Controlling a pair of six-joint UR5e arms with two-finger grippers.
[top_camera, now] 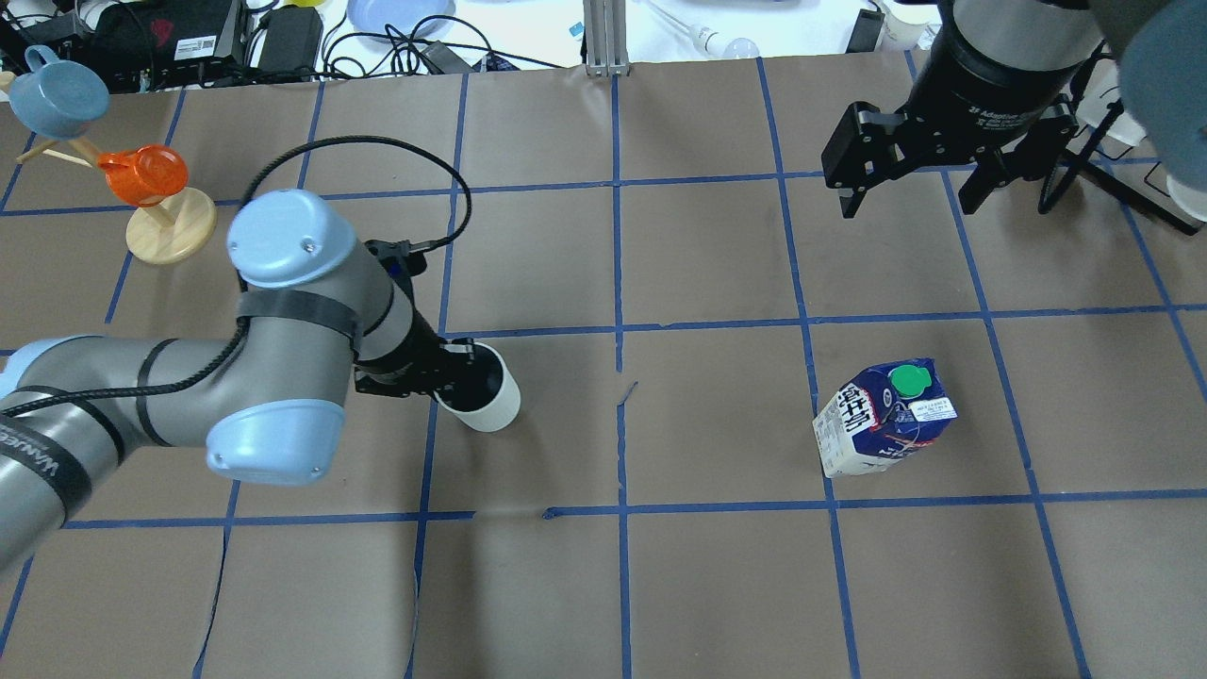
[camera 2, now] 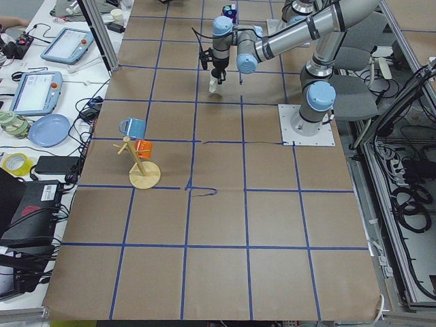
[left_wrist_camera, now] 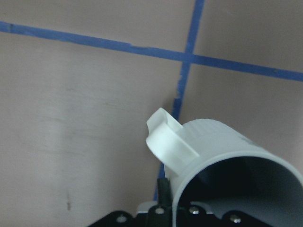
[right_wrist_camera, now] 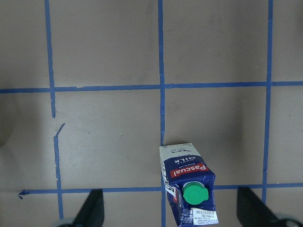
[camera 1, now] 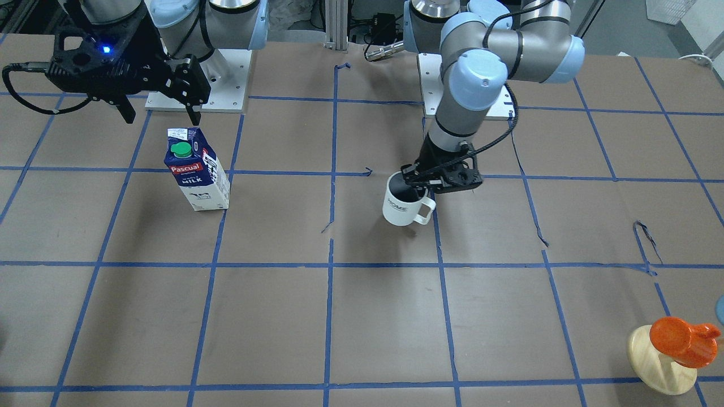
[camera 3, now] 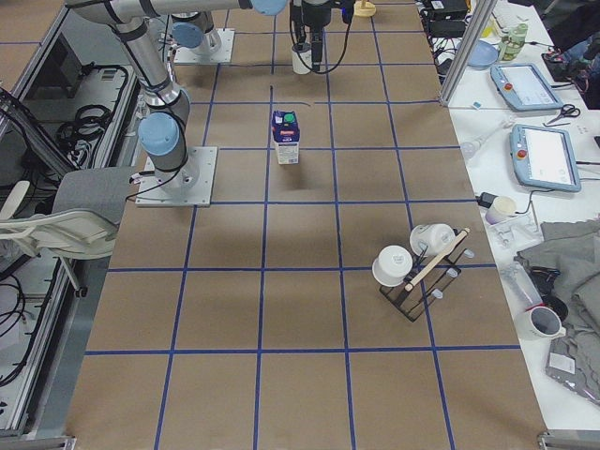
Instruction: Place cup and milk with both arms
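The cup (camera 1: pixel 403 204), a white mug with a dark inside and "HOME" lettering, is near the table's middle. My left gripper (camera 1: pixel 417 183) is shut on its rim, one finger inside and one outside. In the left wrist view the cup (left_wrist_camera: pixel 213 142) fills the lower right, handle to the left. It is lifted off the table. The milk (camera 1: pixel 198 169) stands upright on the table, green cap on top. My right gripper (camera 1: pixel 161 116) hangs open and empty well above the table, behind the milk (top_camera: pixel 882 415). Its fingers (right_wrist_camera: pixel 92 208) frame the carton (right_wrist_camera: pixel 189 189).
A wooden mug tree (top_camera: pixel 170 231) with an orange cup (camera 1: pixel 679 339) and a blue cup (top_camera: pixel 57 94) stands at the table's far corner on my left. A rack with white cups (camera 3: pixel 417 267) stands on my right side. Blue tape lines grid the brown table (camera 1: pixel 362 316).
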